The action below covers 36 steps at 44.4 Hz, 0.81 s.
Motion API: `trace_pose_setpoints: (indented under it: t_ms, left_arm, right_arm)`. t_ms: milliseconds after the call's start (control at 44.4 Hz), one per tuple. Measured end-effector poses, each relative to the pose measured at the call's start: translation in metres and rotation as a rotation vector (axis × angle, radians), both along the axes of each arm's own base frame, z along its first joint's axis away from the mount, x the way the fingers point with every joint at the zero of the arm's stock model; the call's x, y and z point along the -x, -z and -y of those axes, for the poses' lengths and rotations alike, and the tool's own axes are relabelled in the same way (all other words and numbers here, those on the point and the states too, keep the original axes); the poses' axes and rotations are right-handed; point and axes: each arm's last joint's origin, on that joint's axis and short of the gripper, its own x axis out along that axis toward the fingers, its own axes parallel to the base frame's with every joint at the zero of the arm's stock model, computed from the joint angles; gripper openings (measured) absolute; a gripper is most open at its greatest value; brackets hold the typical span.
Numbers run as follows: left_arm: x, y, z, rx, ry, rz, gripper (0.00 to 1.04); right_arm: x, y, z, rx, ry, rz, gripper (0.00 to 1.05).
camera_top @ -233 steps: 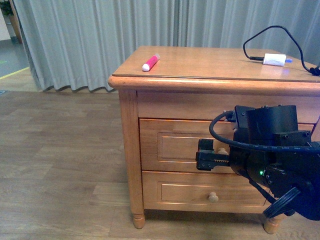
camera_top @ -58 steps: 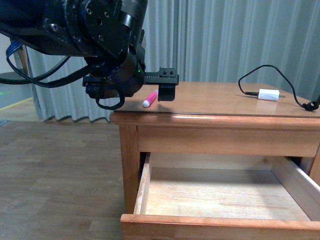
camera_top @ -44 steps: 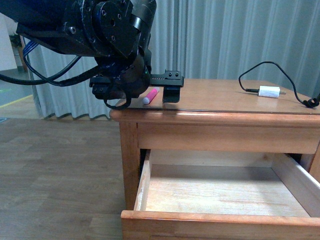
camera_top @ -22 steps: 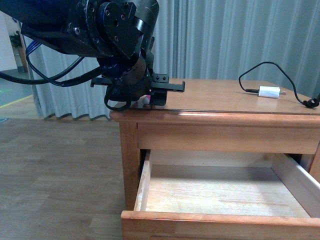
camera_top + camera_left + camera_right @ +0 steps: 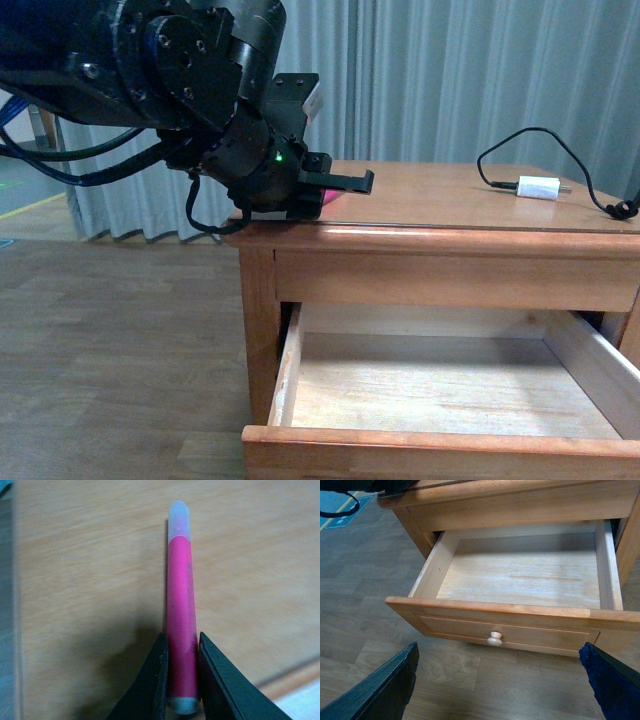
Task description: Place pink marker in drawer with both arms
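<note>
Left gripper (image 5: 182,644) pinches the pink marker (image 5: 180,590) near its grey end, at the cabinet top's (image 5: 450,200) nine o'clock edge.

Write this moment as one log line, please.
left gripper: shut on short bright pink marker | right gripper: open, holding nothing | top wooden drawer: open, nothing inside

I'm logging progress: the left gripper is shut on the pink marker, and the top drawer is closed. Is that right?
Not quite. The drawer is not closed: it is pulled wide open, as the right wrist view shows. The rest holds: the left gripper is shut on the marker.
</note>
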Motion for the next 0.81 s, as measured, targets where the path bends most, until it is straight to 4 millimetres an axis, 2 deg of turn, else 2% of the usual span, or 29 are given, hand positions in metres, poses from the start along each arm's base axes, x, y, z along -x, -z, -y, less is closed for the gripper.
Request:
trace_pose_setpoints:
  t_ms: [180, 315, 428, 518, 608, 811]
  left_arm:
    - [0.031, -0.009, -0.008, -0.014, 0.185, 0.048, 0.15]
    - [0.064, -0.020, -0.018, -0.035, 0.330, 0.098, 0.15]
    - [0.088, -0.020, -0.025, -0.058, 0.407, 0.124, 0.15]
    - [0.101, -0.013, -0.028, -0.084, 0.447, 0.129, 0.15]
    - [0.110, 0.006, -0.026, -0.126, 0.475, 0.104, 0.15]
    - [0.114, 0.044, -0.011, -0.207, 0.494, 0.048, 0.15]
  right_arm:
    - [0.000, 0.000, 0.000, 0.000, 0.000, 0.000, 0.96]
    - [0.000, 0.000, 0.000, 0.000, 0.000, 0.000, 0.96]
    - [0.000, 0.000, 0.000, 0.000, 0.000, 0.000, 0.96]
    - [0.000, 0.000, 0.000, 0.000, 0.000, 0.000, 0.96]
    - [0.000, 0.000, 0.000, 0.000, 0.000, 0.000, 0.96]
    - [0.000, 0.000, 0.000, 0.000, 0.000, 0.000, 0.96]
